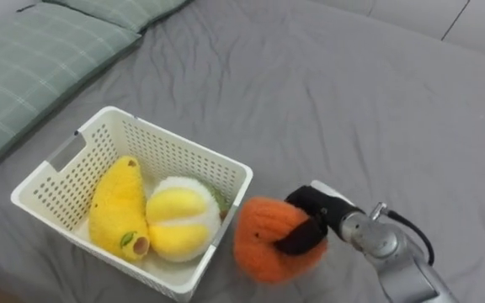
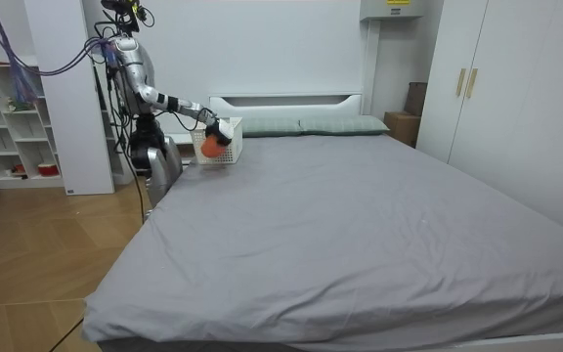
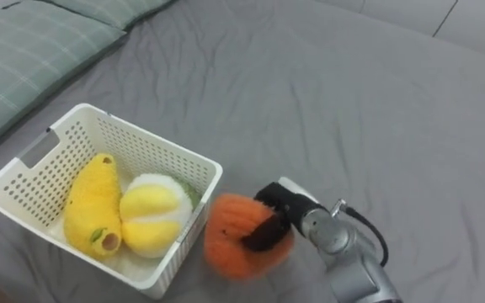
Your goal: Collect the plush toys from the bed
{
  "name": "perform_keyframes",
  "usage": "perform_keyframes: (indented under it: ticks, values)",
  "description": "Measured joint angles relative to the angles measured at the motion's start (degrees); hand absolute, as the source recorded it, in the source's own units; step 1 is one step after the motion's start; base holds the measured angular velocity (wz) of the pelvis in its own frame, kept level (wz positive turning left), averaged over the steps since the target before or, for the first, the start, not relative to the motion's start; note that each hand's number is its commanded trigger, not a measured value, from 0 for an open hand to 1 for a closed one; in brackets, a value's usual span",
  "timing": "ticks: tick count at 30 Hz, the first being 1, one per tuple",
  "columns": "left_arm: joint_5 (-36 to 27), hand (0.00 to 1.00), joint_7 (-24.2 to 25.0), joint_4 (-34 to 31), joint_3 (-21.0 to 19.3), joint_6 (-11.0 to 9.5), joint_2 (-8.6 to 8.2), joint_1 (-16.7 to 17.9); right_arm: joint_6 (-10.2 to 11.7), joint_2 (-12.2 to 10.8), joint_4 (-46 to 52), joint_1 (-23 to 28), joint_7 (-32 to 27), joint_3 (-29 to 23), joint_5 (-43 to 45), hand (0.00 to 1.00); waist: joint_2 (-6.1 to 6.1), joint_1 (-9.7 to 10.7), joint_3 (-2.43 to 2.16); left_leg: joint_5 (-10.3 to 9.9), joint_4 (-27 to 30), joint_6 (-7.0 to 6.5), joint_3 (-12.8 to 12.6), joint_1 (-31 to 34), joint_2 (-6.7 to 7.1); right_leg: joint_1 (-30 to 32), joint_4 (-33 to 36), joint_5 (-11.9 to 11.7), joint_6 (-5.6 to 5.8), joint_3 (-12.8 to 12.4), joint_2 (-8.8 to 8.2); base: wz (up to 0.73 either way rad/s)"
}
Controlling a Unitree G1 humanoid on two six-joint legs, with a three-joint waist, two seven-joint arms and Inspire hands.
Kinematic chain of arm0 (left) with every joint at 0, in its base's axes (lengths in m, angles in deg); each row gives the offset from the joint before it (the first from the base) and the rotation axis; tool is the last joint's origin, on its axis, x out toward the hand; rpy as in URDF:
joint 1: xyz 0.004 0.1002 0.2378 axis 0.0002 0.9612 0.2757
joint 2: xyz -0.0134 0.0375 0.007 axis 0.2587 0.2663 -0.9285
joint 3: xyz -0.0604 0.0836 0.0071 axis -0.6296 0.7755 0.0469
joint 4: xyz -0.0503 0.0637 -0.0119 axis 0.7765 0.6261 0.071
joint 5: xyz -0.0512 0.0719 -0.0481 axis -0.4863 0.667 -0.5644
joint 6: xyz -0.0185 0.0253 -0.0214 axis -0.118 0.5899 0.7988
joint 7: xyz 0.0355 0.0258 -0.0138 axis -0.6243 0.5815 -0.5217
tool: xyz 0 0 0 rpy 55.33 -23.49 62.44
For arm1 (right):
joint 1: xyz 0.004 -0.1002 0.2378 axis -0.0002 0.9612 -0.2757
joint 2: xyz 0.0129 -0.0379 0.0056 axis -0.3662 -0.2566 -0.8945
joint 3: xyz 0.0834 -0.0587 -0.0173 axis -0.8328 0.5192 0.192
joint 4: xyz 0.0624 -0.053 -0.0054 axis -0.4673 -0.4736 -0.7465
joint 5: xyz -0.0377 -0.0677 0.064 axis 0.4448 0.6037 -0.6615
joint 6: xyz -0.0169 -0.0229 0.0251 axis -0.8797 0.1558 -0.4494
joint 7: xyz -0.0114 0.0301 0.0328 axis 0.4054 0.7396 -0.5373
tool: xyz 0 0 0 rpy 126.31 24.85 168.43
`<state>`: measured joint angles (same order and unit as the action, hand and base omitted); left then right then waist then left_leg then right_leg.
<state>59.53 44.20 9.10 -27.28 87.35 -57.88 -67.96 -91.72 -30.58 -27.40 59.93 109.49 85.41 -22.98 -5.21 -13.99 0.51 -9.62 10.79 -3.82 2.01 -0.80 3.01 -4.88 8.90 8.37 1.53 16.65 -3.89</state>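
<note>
Black fingers (image 1: pixel 298 241) of the right robot hand (image 1: pixel 320 212) are curling around an orange plush toy (image 1: pixel 263 240), so this hand is gripping the toy from its right side. The silver forearm is coming in from the lower right corner of the eye views. The orange toy is sitting just beside the near right corner of a white plastic basket (image 1: pixel 188 153), outside of it. I cannot tell whether the toy is touching the basket wall or resting on the sheet.

Inside the basket two other soft toys are lying side by side. A long yellow toy (image 1: pixel 118 206) is leaning along the left part, and a round yellow and white toy (image 1: pixel 179 220) is pressing against the right wall, close to the orange one. The basket is standing on the grey sheet of the bed (image 1: pixel 352 109). A green checked pillow (image 1: pixel 32 67) is lying to the left of the basket, at the head of the bed.

In the room view the robot is standing on the wooden floor (image 2: pixel 37 254) at the side of the bed, near the headboard, and is stretching its right arm over the mattress toward the basket. A white shelf unit (image 2: pixel 8 117) is standing behind the robot at the room view's left, and a white wardrobe (image 2: pixel 497 88) is standing at the room view's right.
</note>
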Motion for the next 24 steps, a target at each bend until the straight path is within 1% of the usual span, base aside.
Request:
perform_keyframes:
  ticks: [2,5,7,8,10,12,15,19,22,24]
  values:
    - [0.48,0.0,0.01,0.03,-1.01,0.01,0.01,0.01,-0.04,0.37,0.16,-1.23,-0.42,-1.92,0.01,1.0,-0.27,0.78,-0.13,0.0,-0.25,0.0,-0.42,-0.37,-0.06,-0.03,0.02,-0.01,-0.01,-0.7,0.08,-0.11]
    - [0.49,0.0,0.02,0.1,-1.44,0.02,0.02,-0.02,-0.21,1.57,1.03,-2.61,-1.29,-3.02,0.05,1.0,-0.48,1.15,-0.25,-0.02,-0.47,-0.03,-1.36,-0.85,-0.21,0.03,0.06,-0.01,-0.01,-0.98,0.09,-0.13]
    - [0.69,0.0,0.06,0.08,-1.44,0.06,0.05,0.07,-0.84,1.89,4.55,-2.62,-1.41,-4.51,0.3,1.0,-0.56,1.59,-0.22,-0.02,-0.79,-0.03,-1.64,-0.86,-0.24,0.22,0.16,-0.01,-0.01,-1.16,0.09,-0.09]
    - [0.69,0.0,0.08,0.08,-1.45,0.06,0.05,0.26,-0.81,2.01,6.75,-2.78,-2.14,-5.63,0.44,1.0,-0.56,1.77,-0.22,-0.02,-1.15,-0.03,-1.66,-1.0,-0.24,0.22,0.16,0.0,0.0,-1.34,0.1,-0.06]
    - [0.7,0.0,0.11,0.06,-1.6,0.11,0.05,0.61,-0.75,2.17,7.4,-4.33,-3.67,-6.48,0.97,1.0,-0.57,2.05,-0.21,-0.01,-1.16,-0.06,-1.68,-1.56,-0.26,0.02,0.16,0.01,0.01,-1.99,0.15,-0.08]
    - [0.97,0.0,0.3,0.04,-2.36,0.11,0.03,1.06,-0.9,2.42,9.23,-5.05,-4.56,-7.31,2.2,1.0,-0.66,2.58,-0.19,-0.02,-1.15,-0.07,-1.34,-1.61,-0.19,-0.13,0.17,0.04,0.06,-1.96,0.16,0.02]
    - [1.59,0.0,0.37,0.11,-3.69,0.11,-0.01,1.37,-1.25,2.43,14.89,-5.17,-5.15,-8.25,3.07,1.0,-0.66,2.58,-0.15,-0.04,-1.17,-0.08,-1.35,-1.56,-0.21,-0.06,0.16,0.05,0.07,-2.08,0.22,0.01]
    - [1.62,0.0,1.46,0.37,-3.78,0.15,0.12,1.9,-1.38,2.6,19.69,-7.19,-5.25,-8.38,2.96,1.0,-0.67,2.55,-0.15,-0.05,-1.17,-0.08,-1.22,-1.49,-0.2,-0.08,0.16,0.05,0.07,-1.91,0.21,0.0]
    - [1.67,0.0,1.98,0.38,-3.6,0.24,0.12,1.98,-1.53,2.61,20.15,-9.93,-5.36,-8.26,3.11,1.0,-0.66,2.51,-0.13,-0.06,-1.23,-0.08,-0.94,-1.35,-0.16,-0.1,0.23,0.05,0.07,-1.36,0.16,0.05]
    - [1.67,0.0,2.14,0.37,-3.59,0.24,0.14,2.05,-2.08,2.62,20.16,-11.5,-5.55,-7.89,3.06,1.0,-0.65,2.2,-0.13,-0.06,-1.12,-0.09,-0.42,-1.11,-0.07,-0.1,0.23,0.05,0.07,-1.0,0.15,0.1]
